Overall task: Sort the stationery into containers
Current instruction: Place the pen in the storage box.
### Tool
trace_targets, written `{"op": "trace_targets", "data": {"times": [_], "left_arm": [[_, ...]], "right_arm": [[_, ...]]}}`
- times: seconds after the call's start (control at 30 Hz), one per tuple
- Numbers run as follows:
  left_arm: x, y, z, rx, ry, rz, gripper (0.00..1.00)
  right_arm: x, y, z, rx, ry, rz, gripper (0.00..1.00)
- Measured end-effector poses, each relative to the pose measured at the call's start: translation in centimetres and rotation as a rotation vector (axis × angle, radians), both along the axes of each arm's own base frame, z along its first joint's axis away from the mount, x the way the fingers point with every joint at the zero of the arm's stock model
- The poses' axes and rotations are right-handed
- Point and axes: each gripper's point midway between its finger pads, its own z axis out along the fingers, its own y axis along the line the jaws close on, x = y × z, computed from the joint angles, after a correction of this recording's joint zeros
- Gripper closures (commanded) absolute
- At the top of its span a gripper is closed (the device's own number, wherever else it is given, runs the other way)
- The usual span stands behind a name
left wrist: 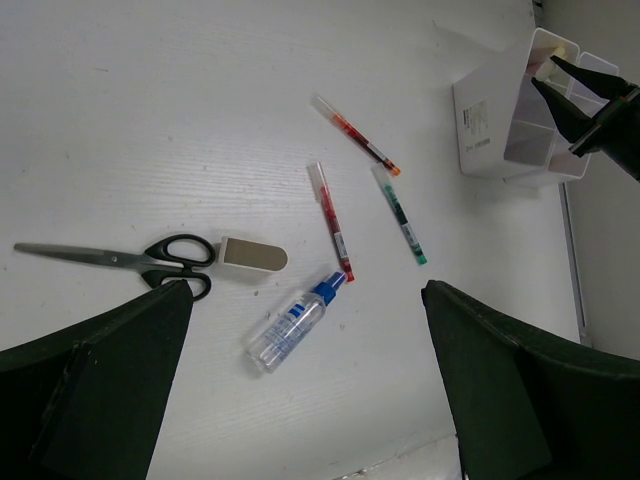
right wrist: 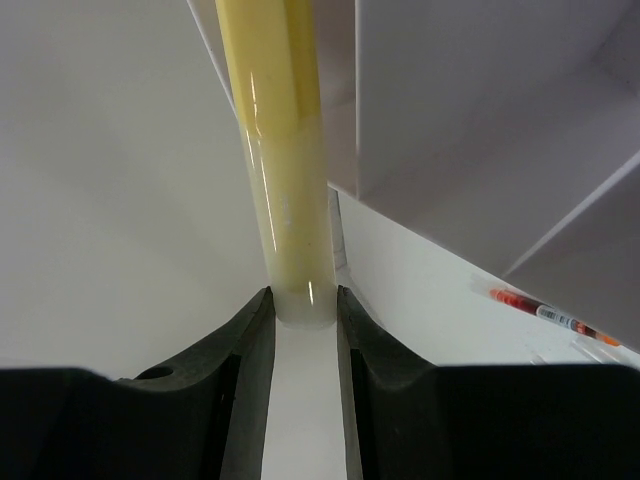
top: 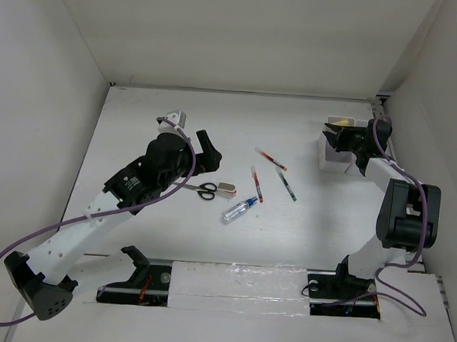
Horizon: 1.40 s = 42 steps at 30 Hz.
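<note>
Stationery lies mid-table: black-handled scissors (top: 205, 190), a beige block (top: 226, 190), a clear blue-capped bottle (top: 239, 210), two red pens (top: 256, 184) (top: 270, 159) and a green pen (top: 287, 184). In the left wrist view I see the scissors (left wrist: 120, 262), block (left wrist: 250, 255) and bottle (left wrist: 295, 322). My left gripper (top: 208, 154) is open and empty, hovering above them. My right gripper (top: 331, 131) is shut on a yellow highlighter (right wrist: 285, 150), held over the white container (top: 335, 156) at the back right.
White walls enclose the table on three sides. The container's inner dividers (right wrist: 480, 130) are close to the highlighter. One red pen (right wrist: 550, 315) shows beyond it.
</note>
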Motion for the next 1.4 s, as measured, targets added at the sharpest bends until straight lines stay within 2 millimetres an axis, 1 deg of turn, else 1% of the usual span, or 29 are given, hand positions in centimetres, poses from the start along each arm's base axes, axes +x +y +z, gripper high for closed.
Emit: {"op": "trace_targets", "data": {"times": [0.07, 0.17, 0.3, 0.47, 0.53, 0.6, 0.7, 0.73, 0.9, 0.93, 1.23, 1.4], "left_arm": [[0.0, 0.0, 0.0, 0.0, 0.0, 0.0, 0.0], [0.0, 0.0, 0.0, 0.0, 0.0, 0.0, 0.0], [0.0, 0.0, -0.1, 0.002, 0.002, 0.0, 0.0], [-0.1, 0.1, -0.2, 0.005, 0.006, 0.0, 0.0], [-0.1, 0.1, -0.2, 0.005, 0.006, 0.0, 0.0], [-0.1, 0.1, -0.2, 0.006, 0.007, 0.0, 0.0], [-0.1, 0.1, -0.2, 0.006, 0.007, 0.001, 0.0], [-0.1, 0.1, -0.3, 0.007, 0.007, 0.001, 0.0], [-0.1, 0.1, -0.3, 0.008, 0.008, 0.001, 0.0], [-0.1, 0.1, -0.3, 0.008, 0.009, 0.001, 0.0], [-0.2, 0.2, -0.3, 0.007, 0.007, 0.002, 0.0], [-0.3, 0.3, -0.4, 0.005, 0.005, 0.002, 0.0]], "right_arm": [[0.2, 0.0, 0.1, 0.005, 0.001, -0.003, 0.87], [0.5, 0.0, 0.1, 0.013, 0.002, -0.003, 0.86], [0.7, 0.0, 0.3, 0.021, 0.002, -0.002, 0.78], [0.9, 0.0, 0.7, 0.023, -0.004, -0.004, 0.73], [1.0, -0.1, 0.8, 0.023, -0.004, -0.006, 0.68], [1.0, -0.1, 0.9, 0.023, -0.004, -0.006, 0.68], [1.0, -0.4, 0.8, 0.024, 0.0, -0.011, 0.65], [1.0, -0.5, 0.8, 0.024, 0.001, -0.014, 0.62], [1.1, -1.2, 0.9, 0.024, -0.001, -0.027, 0.61], [1.1, -1.3, 1.0, 0.024, -0.004, -0.03, 0.58], [1.6, -1.8, 2.2, 0.019, -0.031, -0.038, 0.57], [2.4, -2.4, 4.2, 0.011, -0.074, -0.04, 0.57]]}}
